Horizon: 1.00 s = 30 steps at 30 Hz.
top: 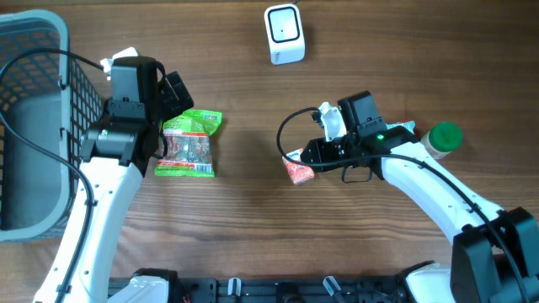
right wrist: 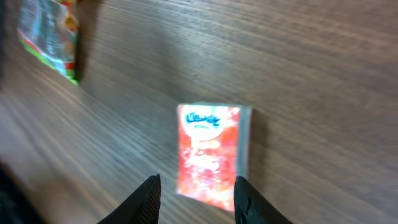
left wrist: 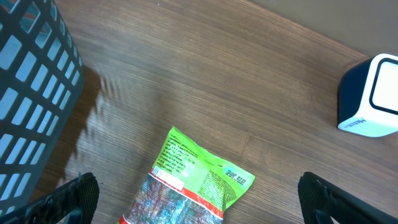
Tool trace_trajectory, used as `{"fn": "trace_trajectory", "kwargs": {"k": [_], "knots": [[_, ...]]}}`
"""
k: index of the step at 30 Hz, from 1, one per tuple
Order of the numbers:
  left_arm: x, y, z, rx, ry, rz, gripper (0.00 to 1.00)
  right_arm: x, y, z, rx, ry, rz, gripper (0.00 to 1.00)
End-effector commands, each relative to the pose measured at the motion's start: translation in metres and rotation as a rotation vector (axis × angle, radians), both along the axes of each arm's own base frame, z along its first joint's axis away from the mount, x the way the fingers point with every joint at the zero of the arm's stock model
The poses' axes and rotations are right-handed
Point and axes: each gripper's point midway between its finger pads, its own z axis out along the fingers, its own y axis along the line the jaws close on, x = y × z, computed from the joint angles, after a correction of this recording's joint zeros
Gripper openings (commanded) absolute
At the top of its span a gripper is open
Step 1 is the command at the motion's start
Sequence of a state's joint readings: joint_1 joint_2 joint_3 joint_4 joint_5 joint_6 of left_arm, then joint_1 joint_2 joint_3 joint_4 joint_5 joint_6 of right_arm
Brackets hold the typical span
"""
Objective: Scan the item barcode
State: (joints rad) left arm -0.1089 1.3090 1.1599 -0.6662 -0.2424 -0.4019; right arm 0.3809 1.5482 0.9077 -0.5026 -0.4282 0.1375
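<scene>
We count two arms, three packets, one scanner (top: 283,34), one basket (top: 50,25) and one green-capped bottle (top: 444,137), all on a wooden table (top: 253,236).

The red packet (right wrist: 211,155) lies flat on the wood near the middle of the table, well short of the scanner, which stands at the far edge. The green packet (top: 189,145) lies flat to the left of it, just beside the basket. The bottle stands at the right, close to the right arm's wrist.

The right arm reaches in from the near right corner, its white forearm slanting up and left and its wrist turned towards the table's middle. The right gripper (right wrist: 198,186) stands partly apart over the near end of the red packet. One of its fingers (right wrist: 151,198) is clear of the wrapper and the other overlaps its corner in the wrist view. We see no squeeze on the packet.

The left arm rises from the near left along the basket's side. The left gripper (left wrist: 196,186) hangs above the green packet with its jaws spread as wide as they go, holding nothing.
</scene>
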Motion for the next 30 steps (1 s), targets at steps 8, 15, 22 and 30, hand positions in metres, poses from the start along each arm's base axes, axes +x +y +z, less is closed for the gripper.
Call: {"fn": "trace_trajectory", "kwargs": {"k": [8,15,22,30], "knots": [[0.002,0.005,0.006,0.014,-0.014,0.013,1.00,0.007,-0.012,-0.015,-0.082,-0.095,0.054,0.38],[0.002,0.005,0.006,0.014,-0.014,0.013,1.00,0.004,-0.013,-0.019,-0.084,-0.088,0.055,0.38],[0.002,0.005,0.006,0.014,-0.014,0.013,1.00,-0.001,-0.010,-0.025,-0.056,-0.048,0.004,0.39],[0.002,0.005,0.006,0.014,-0.014,0.013,1.00,-0.007,-0.002,-0.029,-0.051,-0.062,0.031,0.40]]}}
